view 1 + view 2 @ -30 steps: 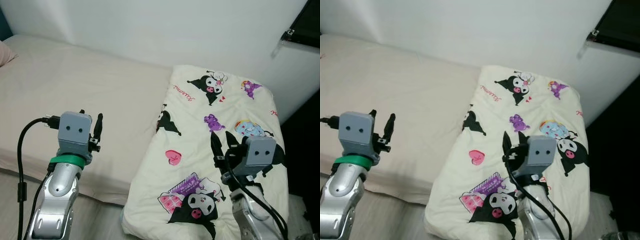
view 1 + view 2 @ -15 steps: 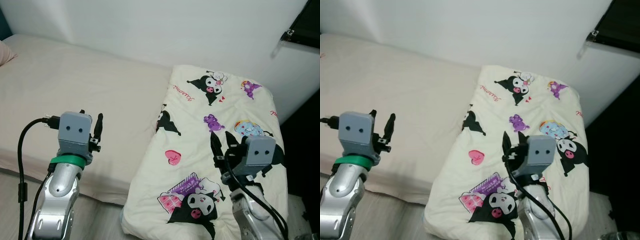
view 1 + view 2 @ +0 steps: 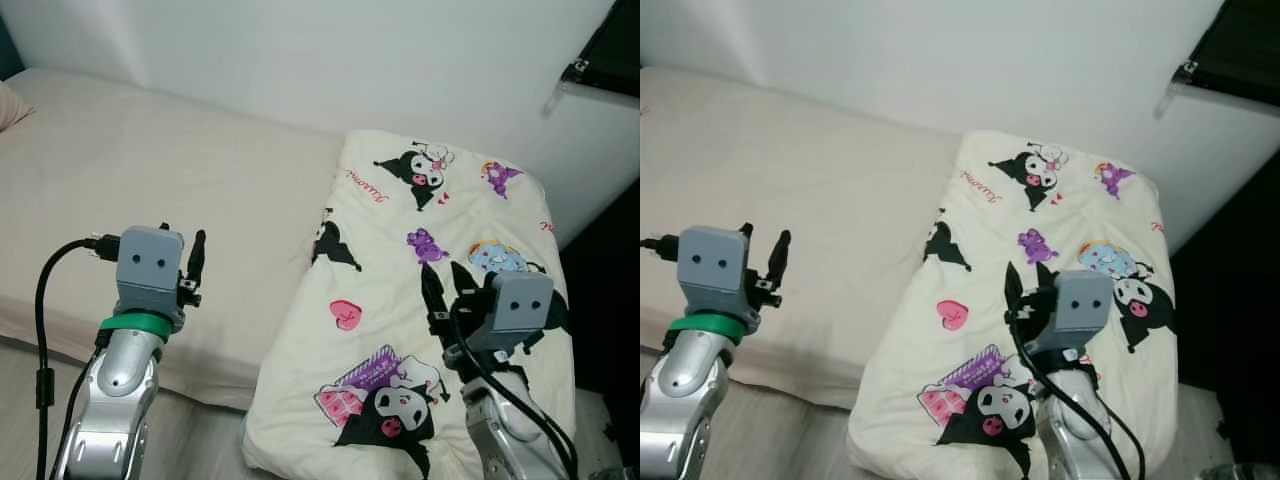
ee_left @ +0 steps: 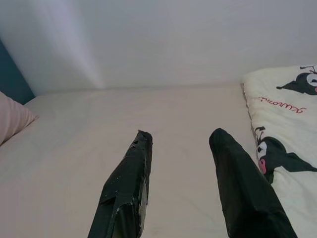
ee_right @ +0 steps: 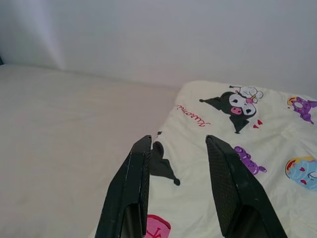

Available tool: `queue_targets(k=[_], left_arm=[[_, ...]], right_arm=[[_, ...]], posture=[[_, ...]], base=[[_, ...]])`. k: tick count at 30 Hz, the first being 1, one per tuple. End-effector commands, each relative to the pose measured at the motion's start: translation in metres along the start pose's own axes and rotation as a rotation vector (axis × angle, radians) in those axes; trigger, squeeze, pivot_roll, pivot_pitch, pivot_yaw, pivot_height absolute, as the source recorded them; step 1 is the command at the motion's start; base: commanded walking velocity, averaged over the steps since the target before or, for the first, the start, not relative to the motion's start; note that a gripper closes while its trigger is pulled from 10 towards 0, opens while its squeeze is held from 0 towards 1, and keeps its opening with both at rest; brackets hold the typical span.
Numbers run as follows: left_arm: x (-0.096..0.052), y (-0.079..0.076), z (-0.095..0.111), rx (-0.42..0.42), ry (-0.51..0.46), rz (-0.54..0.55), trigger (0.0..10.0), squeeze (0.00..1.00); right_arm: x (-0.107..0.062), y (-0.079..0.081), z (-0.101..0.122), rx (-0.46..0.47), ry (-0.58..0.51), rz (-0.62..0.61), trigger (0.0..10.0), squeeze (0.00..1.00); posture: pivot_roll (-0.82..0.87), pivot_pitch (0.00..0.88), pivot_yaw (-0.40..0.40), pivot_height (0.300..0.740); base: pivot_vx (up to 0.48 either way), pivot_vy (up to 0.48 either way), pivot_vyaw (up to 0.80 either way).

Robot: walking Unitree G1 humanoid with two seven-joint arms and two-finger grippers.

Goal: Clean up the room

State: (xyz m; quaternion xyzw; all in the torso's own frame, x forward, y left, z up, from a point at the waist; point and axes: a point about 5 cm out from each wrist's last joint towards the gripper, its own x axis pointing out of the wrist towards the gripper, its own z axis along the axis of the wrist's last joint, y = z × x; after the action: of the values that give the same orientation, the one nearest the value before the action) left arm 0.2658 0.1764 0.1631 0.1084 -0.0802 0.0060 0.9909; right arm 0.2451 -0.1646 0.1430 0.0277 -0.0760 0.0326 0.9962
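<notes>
A cream comforter (image 3: 375, 260) printed with black cartoon figures lies folded on the right part of a bed with a beige sheet (image 3: 200, 170). My left gripper (image 3: 182, 236) is held up over the bed's front edge, open and holding nothing; the left wrist view looks between its fingers (image 4: 131, 173) across the bare sheet (image 4: 183, 109). My right gripper (image 3: 441, 272) hovers over the comforter's near half, also open and holding nothing. In the right wrist view the comforter (image 5: 233, 129) lies just past the right gripper (image 5: 178, 139).
A pink pillow (image 4: 12, 119) rests at the far left end of the bed. A white wall (image 3: 330, 50) runs behind the bed. A dark window frame (image 3: 612, 45) is at the upper right, with a dark gap (image 3: 610, 300) beside the bed. Pale floor (image 3: 25, 390) lies below the bed's front edge.
</notes>
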Motion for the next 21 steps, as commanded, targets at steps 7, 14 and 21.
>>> queue_targets(k=[7, 14, 21], left_arm=[[-0.0025, -0.0003, -0.0005, 0.001, 0.011, -0.003, 10.0, 0.0], [-0.0023, -0.0001, -0.0005, 0.003, 0.011, -0.005, 10.0, 0.0], [-0.0021, -0.0002, -0.0004, 0.003, 0.012, -0.007, 10.0, 0.0]], right_arm=[[-0.0032, -0.001, -0.0018, -0.004, 0.018, -0.011, 10.0, 0.0], [-0.0033, 0.0001, -0.0025, -0.001, 0.019, -0.01, 10.0, 0.0], [-0.0032, 0.001, -0.0029, 0.001, 0.02, -0.009, 10.0, 0.0]], posture=[[-0.04, 0.005, -0.026, 0.74], [-0.03, 0.004, -0.024, 0.74], [-0.03, 0.003, -0.023, 0.74]], base=[[0.0, 0.0, 0.0], [0.0, 0.0, 0.0], [0.0, 0.0, 0.0]])
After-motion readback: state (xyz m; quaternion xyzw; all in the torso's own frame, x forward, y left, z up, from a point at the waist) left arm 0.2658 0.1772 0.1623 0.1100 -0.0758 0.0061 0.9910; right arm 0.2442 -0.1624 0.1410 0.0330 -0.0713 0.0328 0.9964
